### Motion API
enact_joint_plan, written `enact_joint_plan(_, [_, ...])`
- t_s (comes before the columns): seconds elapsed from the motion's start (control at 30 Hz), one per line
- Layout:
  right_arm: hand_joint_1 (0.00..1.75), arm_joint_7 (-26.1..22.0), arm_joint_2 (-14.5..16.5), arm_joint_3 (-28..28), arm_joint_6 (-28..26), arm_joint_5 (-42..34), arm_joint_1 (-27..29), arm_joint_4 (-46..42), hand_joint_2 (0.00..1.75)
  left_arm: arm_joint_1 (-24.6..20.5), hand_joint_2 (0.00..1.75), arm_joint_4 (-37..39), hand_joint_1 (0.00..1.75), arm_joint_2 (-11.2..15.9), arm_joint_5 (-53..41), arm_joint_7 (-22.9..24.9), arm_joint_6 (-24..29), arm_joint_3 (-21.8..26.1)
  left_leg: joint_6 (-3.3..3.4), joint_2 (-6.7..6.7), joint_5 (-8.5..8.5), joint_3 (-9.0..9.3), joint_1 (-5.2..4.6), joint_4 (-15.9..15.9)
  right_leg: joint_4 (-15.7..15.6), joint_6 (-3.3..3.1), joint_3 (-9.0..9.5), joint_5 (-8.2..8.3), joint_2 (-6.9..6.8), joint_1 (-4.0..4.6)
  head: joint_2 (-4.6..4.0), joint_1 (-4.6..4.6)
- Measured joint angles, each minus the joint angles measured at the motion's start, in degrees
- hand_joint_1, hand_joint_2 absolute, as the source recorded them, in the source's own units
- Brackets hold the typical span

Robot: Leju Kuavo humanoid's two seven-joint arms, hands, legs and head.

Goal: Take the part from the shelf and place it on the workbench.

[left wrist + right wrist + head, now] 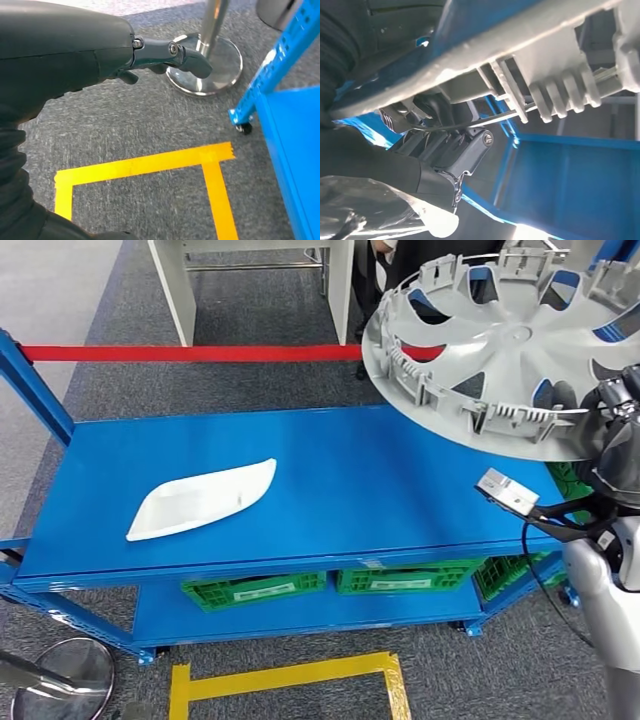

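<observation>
- The right robot hand, at the right edge of the head view, grips the near rim of the grey wheel cover; its dark fingers show through an opening in the cover, while the rest of the hand is partly hidden behind the rim.
- In the right wrist view the right robot hand is closed under the cover's ribbed rim, much of it in shadow and hard to make out.
- The wheel cover is held tilted in the air at the upper right of the head view, above the right end of the blue table; its top and right parts are cut off by the frame.
- The left robot hand hangs over grey carpet, fingers extended and holding nothing.
- A white curved part lies on the left of the table.
- Green crates sit on the lower level, partly hidden by the tabletop edge.
- Yellow floor tape marks a corner on the carpet.
</observation>
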Motion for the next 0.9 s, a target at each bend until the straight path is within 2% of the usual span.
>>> enact_joint_plan(0.07, [1.75, -0.15, -0.48, 0.48, 0.58, -0.39, -0.72, 0.11, 1.75, 0.00, 1.75, 0.04, 0.00, -0.06, 0.08, 0.28, 0.18, 0.00, 0.17, 0.07, 0.21, 0.13, 0.11, -0.25, 7.08, 0.34, -3.90, -2.66, -0.04, -0.23, 0.00, 0.11])
enact_joint_plan(0.1, [1.75, -0.22, -0.64, 0.73, 0.83, -0.64, -0.91, 0.20, 1.75, 0.01, 1.75, 0.08, 0.00, -0.11, 0.16, 0.48, 0.27, 0.00, 0.14, 0.07, 0.17, 0.13, 0.16, -0.21, 10.61, 0.60, -5.99, -3.44, -0.05, -0.38, 0.00, 0.10])
enact_joint_plan(0.13, [1.75, -0.29, -0.77, 0.99, 1.03, -0.88, -0.98, 0.30, 1.75, 0.02, 1.75, 0.11, 0.00, -0.19, 0.29, 0.73, 0.40, 0.01, 0.02, 0.05, 0.05, 0.20, 0.25, -0.14, 12.70, 0.87, -7.54, -3.27, -0.06, -0.56, 0.00, 0.10])
enact_joint_plan(0.17, [1.75, -0.37, -0.85, 1.25, 1.19, -1.09, -1.03, 0.40, 1.75, 0.01, 1.75, 0.14, 0.00, -0.28, 0.44, 1.05, 0.59, 0.02, -0.19, 0.00, -0.16, 0.30, 0.42, 0.00, 12.65, 1.13, -8.14, -1.98, -0.09, -0.76, 0.00, 0.09])
enact_joint_plan(0.2, [1.75, -0.45, -0.93, 1.53, 1.33, -1.30, -1.08, 0.51, 1.75, 0.00, 1.75, 0.14, 0.00, -0.35, 0.61, 1.43, 0.80, 0.03, -0.53, -0.07, -0.48, 0.44, 0.65, 0.29, 10.37, 1.41, -7.67, 0.33, -0.15, -1.01, 0.00, 0.10])
enact_joint_plan(0.27, [1.75, -0.67, -1.09, 2.14, 1.63, -1.72, -1.35, 0.84, 1.75, -0.06, 1.75, 0.14, 0.00, -0.33, 0.96, 2.34, 1.36, 0.07, -1.51, -0.27, -1.47, 0.34, 0.92, 1.51, 4.25, 2.00, -5.52, 4.34, -0.18, -1.37, 0.00, 0.25])
enact_joint_plan(0.3, [1.75, -0.76, -1.21, 2.47, 1.77, -1.89, -1.65, 1.06, 1.75, -0.09, 1.75, 0.15, 0.00, -0.27, 1.09, 2.84, 1.74, 0.08, -2.03, -0.37, -1.83, -0.21, 0.84, 2.38, 2.10, 1.90, -4.70, 5.01, -0.13, -1.46, 0.01, 0.43])
enact_joint_plan(0.4, [1.75, -0.91, -1.41, 3.34, 2.01, -2.10, -2.39, 1.52, 1.75, -0.17, 1.75, 0.19, 0.00, -0.11, 1.24, 3.92, 2.91, 0.13, -2.88, -0.48, -2.16, -2.19, 0.45, 3.65, 1.65, 0.86, -5.17, 4.25, 0.05, -1.52, 0.02, 0.46])
enact_joint_plan(0.47, [1.75, -0.93, -1.51, 3.84, 2.08, -2.12, -2.67, 1.63, 1.75, -0.24, 1.75, 0.21, 0.00, 0.00, 1.31, 4.07, 3.37, 0.16, -3.24, -0.25, -3.29, -2.94, 0.48, 4.69, 2.03, 0.23, -5.85, 4.21, -0.09, -1.64, 0.02, 0.35])
enact_joint_plan(0.53, [1.75, -0.90, -1.65, 4.33, 2.18, -2.21, -2.86, 1.72, 1.75, -0.38, 1.75, 0.25, 0.00, 0.00, 1.32, 4.11, 3.72, 0.17, -3.60, 0.10, -6.52, -4.95, 0.50, 9.66, 1.99, -0.51, -6.02, 4.20, -0.39, -1.58, 0.02, 0.22])
enact_joint_plan(0.6, [1.75, -0.86, -1.70, 4.78, 2.50, -3.01, -2.95, 1.80, 1.75, -0.51, 1.75, 0.31, 0.00, -0.10, 1.26, 4.29, 4.03, 0.16, -3.58, 0.24, -9.96, -7.94, 0.46, 17.03, 1.99, -0.94, -6.10, 4.35, -0.65, -1.19, 0.02, 0.15])
enact_joint_plan(0.63, [1.75, -0.87, -1.70, 4.99, 2.77, -3.69, -3.01, 1.84, 1.75, -0.55, 1.75, 0.34, 0.00, -0.19, 1.23, 4.44, 4.16, 0.16, -3.38, 0.25, -10.59, -8.84, 0.40, 19.31, 1.99, -1.14, -6.17, 4.46, -0.69, -0.93, 0.02, 0.16])
enact_joint_plan(0.67, [1.75, -0.92, -1.70, 5.21, 3.04, -4.37, -3.08, 1.86, 1.75, -0.58, 1.75, 0.37, 0.00, -0.27, 1.20, 4.58, 4.28, 0.16, -3.01, 0.25, -10.16, -8.84, 0.27, 19.62, 1.98, -1.38, -6.26, 4.61, -0.71, -0.64, 0.02, 0.16])
enact_joint_plan(0.7, [1.75, -0.97, -1.70, 5.42, 3.25, -4.89, -3.16, 1.87, 1.75, -0.62, 1.75, 0.38, 0.00, -0.35, 1.18, 4.67, 4.38, 0.16, -2.49, 0.25, -8.74, -7.78, 0.05, 17.70, 1.96, -1.60, -6.35, 4.78, -0.69, -0.33, 0.02, 0.16])
enact_joint_plan(0.77, [1.75, -1.07, -1.71, 5.69, 3.44, -5.30, -3.30, 1.87, 1.75, -0.79, 1.75, 0.38, 0.00, -0.40, 1.17, 4.76, 4.55, 0.16, -1.05, 0.31, -5.32, -3.79, -0.61, 10.14, 1.90, -1.83, -6.49, 5.22, -0.65, 0.11, 0.02, 0.22])
enact_joint_plan(0.8, [1.75, -1.08, -1.72, 5.74, 3.47, -5.35, -3.37, 1.87, 1.75, -0.90, 1.75, 0.39, 0.00, -0.42, 1.14, 4.79, 4.62, 0.16, -0.59, 0.44, -4.06, -2.24, -0.95, 6.97, 1.86, -1.76, -6.52, 5.48, -0.65, 0.20, 0.02, 0.23])
enact_joint_plan(0.83, [1.75, -1.10, -1.72, 5.75, 3.45, -5.36, -3.43, 1.87, 1.75, -1.00, 1.75, 0.39, 0.00, -0.44, 1.10, 4.82, 4.70, 0.15, -0.34, 0.54, -3.40, -1.39, -1.24, 5.08, 1.80, -1.56, -6.55, 5.79, -0.69, 0.15, 0.02, 0.23])
enact_joint_plan(0.9, [1.75, -1.31, -1.73, 5.83, 3.33, -5.22, -3.51, 1.84, 1.75, -1.01, 1.75, 0.40, 0.00, -0.51, 1.02, 4.91, 4.94, 0.16, -0.39, 0.68, -2.47, -1.39, -1.59, 4.20, 1.39, -0.92, -6.53, 6.60, -0.79, -0.08, 0.02, 0.15])
